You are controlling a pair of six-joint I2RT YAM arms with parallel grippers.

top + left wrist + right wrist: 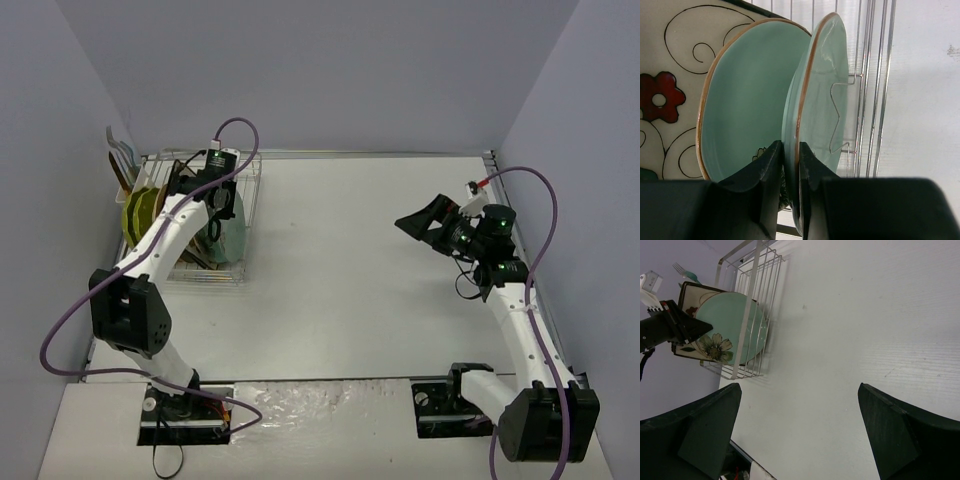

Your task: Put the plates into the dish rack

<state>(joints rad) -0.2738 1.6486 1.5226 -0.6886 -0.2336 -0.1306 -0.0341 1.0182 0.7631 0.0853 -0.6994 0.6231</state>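
The table is occupied at its far left by the dish rack, in which plates are stood on edge. Lime-green plates are seen at the left end, their number not to be told. One square floral plate with a dark rim and two pale teal plates are set side by side towards the right end. The left arm is stretched forward into the rack, and the left gripper is closed on the rim of the rightmost teal plate, which is upright among the wires. The right arm is raised over the table's right side, well apart from the rack, and the right gripper is held wide open with nothing between its jaws. A fork is seen standing at the rack's far end.
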